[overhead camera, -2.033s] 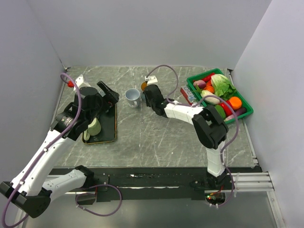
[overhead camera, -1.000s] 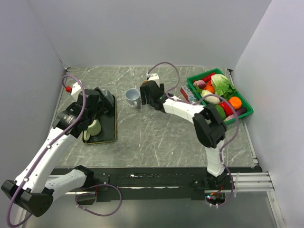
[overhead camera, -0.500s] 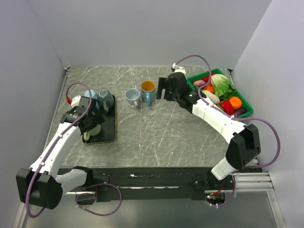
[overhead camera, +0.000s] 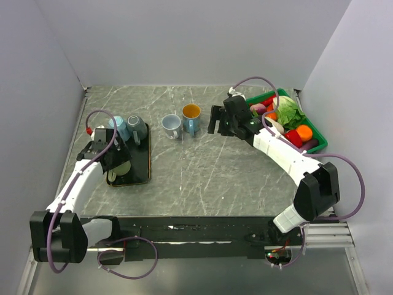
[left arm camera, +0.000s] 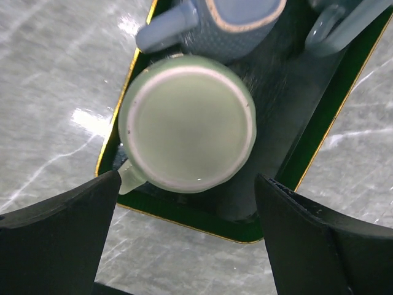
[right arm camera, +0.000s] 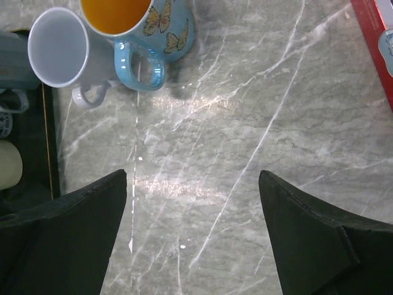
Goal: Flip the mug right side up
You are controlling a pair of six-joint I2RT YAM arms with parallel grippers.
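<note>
**Tray** (overhead camera: pixel 141 166), left: pale green mug (left arm camera: pixel 187 126) upside down at near end; blue mug (overhead camera: pixel 120 127) and grey-blue mug (overhead camera: pixel 137 128) at far end. Left gripper (left arm camera: pixel 187 181) above green mug, jaws spread wide.

**Table** (overhead camera: pixel 202 172), centre: white mug (overhead camera: pixel 172 126) and butterfly-print mug (overhead camera: pixel 191 117), both upright, empty.

**Basket** (overhead camera: pixel 277 92), far right: veg.

Right gripper (right arm camera: pixel 192 178) spread wide, holding nothing.

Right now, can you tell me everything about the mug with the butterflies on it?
The butterfly mug is light blue and glossy, like glazed ceramic, with orange butterflies painted outside and a bright orange inside. It stands upright, mouth up, on the grey marbled table, its looped handle pointing toward the arms. A white mug stands close at its left.
</note>
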